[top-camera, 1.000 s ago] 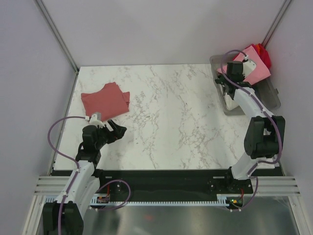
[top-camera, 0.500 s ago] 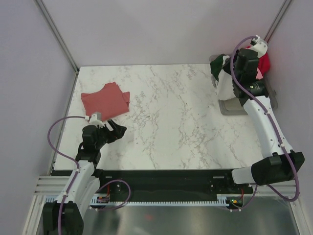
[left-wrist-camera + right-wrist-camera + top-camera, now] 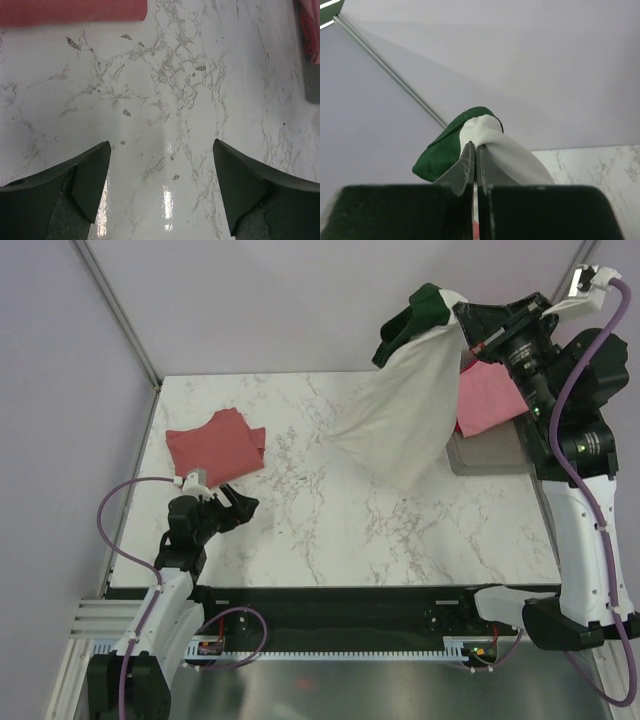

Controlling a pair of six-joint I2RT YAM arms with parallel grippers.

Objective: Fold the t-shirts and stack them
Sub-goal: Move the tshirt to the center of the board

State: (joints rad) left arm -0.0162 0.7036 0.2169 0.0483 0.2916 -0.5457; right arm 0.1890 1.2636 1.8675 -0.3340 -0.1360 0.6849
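Brick-red t-shirt (image 3: 215,445), folded, at the table's (image 3: 330,530) 10 o'clock; my left wrist view crops it. Left gripper (image 3: 236,506) at 8 o'clock, jaws spread over bare marble. At 2 o'clock my right gripper (image 3: 474,150), jaws clamped, holds aloft the cream-white and dark green t-shirt (image 3: 412,315). The draped cloth hides part of a pink cloth (image 3: 492,398) and a grey tray (image 3: 480,458).

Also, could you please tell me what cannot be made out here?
- Top external: grey bin, mostly hidden by pink cloth and right arm.
- Right wrist: whether right tool pinches green part of t-shirt too, beside cream part; fingers hide it.
- Left wrist: red t-shirt, cut by top edge.
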